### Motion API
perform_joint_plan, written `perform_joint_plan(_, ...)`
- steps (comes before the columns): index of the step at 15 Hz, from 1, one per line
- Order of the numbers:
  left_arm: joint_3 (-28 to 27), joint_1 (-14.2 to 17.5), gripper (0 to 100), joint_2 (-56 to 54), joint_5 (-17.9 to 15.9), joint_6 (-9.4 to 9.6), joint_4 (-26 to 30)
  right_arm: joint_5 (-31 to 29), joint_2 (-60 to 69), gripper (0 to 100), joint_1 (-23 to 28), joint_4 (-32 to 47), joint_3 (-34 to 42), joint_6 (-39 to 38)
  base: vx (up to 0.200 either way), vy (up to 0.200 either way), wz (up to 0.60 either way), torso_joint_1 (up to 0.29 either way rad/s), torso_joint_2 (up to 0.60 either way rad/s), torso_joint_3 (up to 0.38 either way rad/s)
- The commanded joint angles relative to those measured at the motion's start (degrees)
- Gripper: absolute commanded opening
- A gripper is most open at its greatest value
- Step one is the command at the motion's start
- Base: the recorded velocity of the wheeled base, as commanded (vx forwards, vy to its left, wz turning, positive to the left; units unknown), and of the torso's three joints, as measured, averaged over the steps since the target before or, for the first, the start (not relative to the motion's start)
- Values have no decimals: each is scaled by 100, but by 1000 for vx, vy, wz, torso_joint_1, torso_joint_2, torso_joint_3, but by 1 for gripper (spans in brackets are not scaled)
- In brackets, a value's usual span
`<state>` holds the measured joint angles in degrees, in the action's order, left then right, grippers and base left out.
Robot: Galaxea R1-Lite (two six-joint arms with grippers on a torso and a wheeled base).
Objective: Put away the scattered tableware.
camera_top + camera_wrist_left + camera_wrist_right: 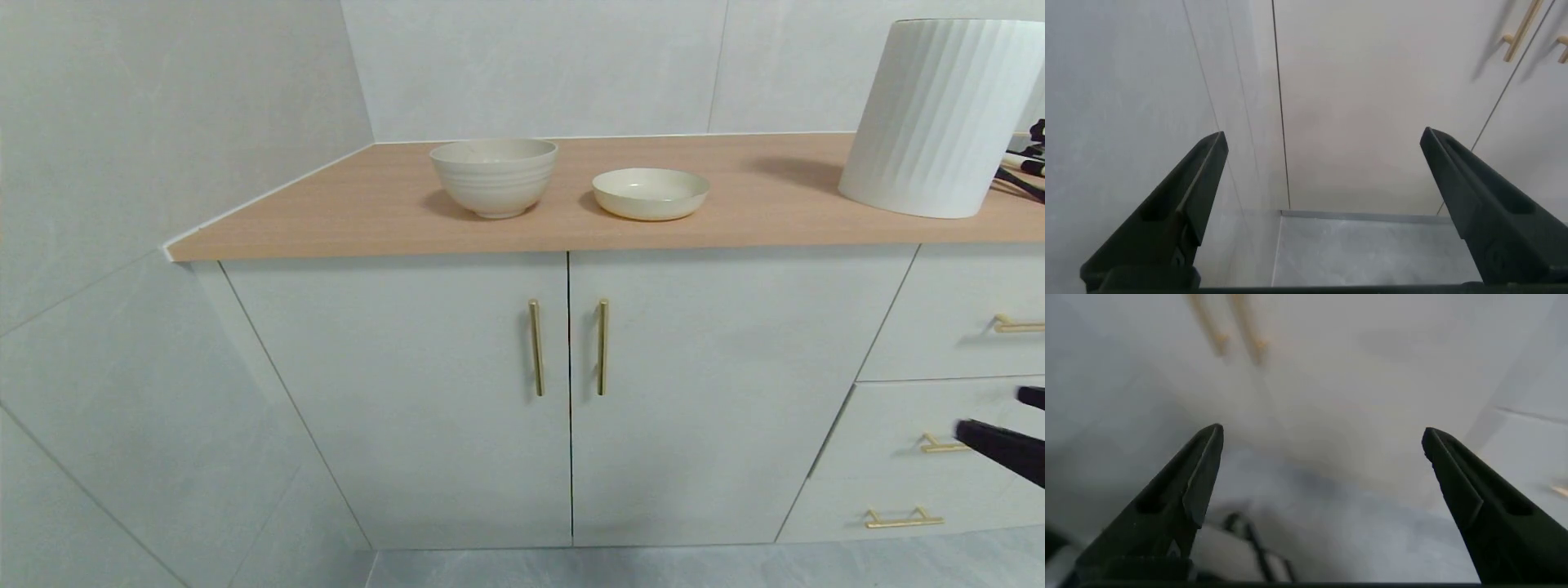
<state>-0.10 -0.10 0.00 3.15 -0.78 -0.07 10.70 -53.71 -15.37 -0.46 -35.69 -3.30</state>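
Ribbed round bowl (494, 175), shallow dish (650, 193), woodgrain counter (359, 212)

At upper centre the bowl (494, 175) sits on the counter (326, 212), with the dish (650, 193) just right of it, not touching. A container (939, 114) stands on the counter at upper right. Cabinet doors (408, 392) lie below at centre, drawers (922, 327) at right.
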Motion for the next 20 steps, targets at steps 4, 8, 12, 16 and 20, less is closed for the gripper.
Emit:
perform_joint_plan(4,1,1,100,0,2,-1,-1,415,-4218,100,-1521,-543,-2416,-329,0,0,0,0,0,0)
perform_joint_plan(8,1,1,100,0,2,-1,-1,1074,-4947,100,-1521,-622,-3031,-549,0,0,0,0,0,0)
perform_joint_plan(12,1,1,100,0,2,-1,-1,986,-5870,100,-1548,-1606,-3233,-549,0,0,0,0,0,0)
perform_joint_plan(16,1,1,100,0,2,-1,-1,775,-6266,100,-1644,-2450,-3225,-619,0,0,0,0,0,0)
perform_joint_plan(20,1,1,100,0,2,-1,-1,661,-6529,100,-1741,-2986,-3198,-654,0,0,0,0,0,0)
